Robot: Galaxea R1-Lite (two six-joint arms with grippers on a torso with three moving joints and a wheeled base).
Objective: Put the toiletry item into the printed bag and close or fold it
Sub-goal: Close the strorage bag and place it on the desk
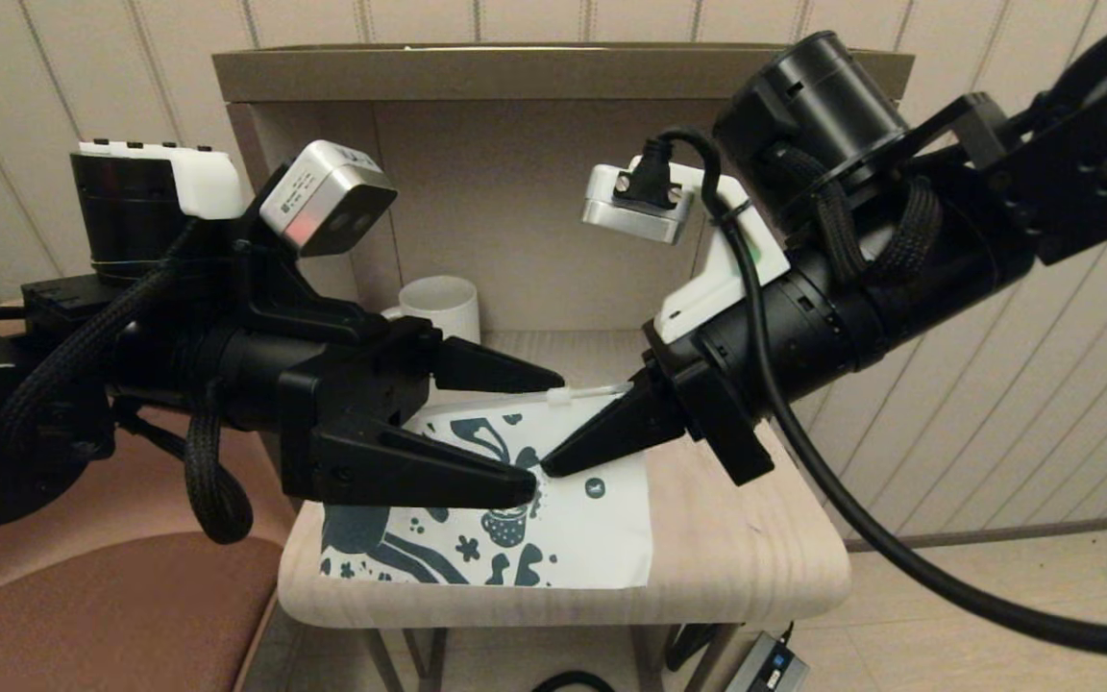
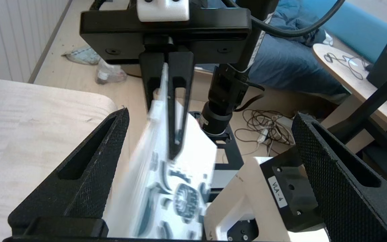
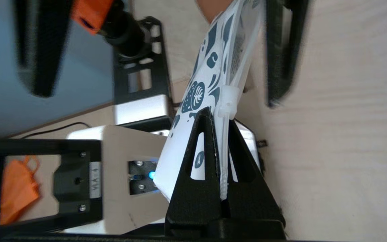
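Observation:
My right gripper (image 1: 553, 461) (image 3: 219, 117) is shut on the zip edge of the printed bag (image 1: 582, 524) (image 3: 210, 67) (image 2: 166, 188), a white pouch with dark teal shapes. It holds that edge up, so the bag slopes down toward the table's front. The white zip slider (image 3: 227, 99) sits just past the fingertips. My left gripper (image 1: 544, 437) (image 2: 210, 114) is open, its two fingers spread on either side of the bag without touching it. No toiletry item shows in any view.
The small wooden table (image 1: 755, 548) stands in front of a brown open-fronted box (image 1: 515, 192). A white mug (image 1: 443, 303) stands at the back, behind my left gripper. A brown chair seat (image 1: 83, 615) is at the left. A power adapter (image 1: 770, 668) lies on the floor.

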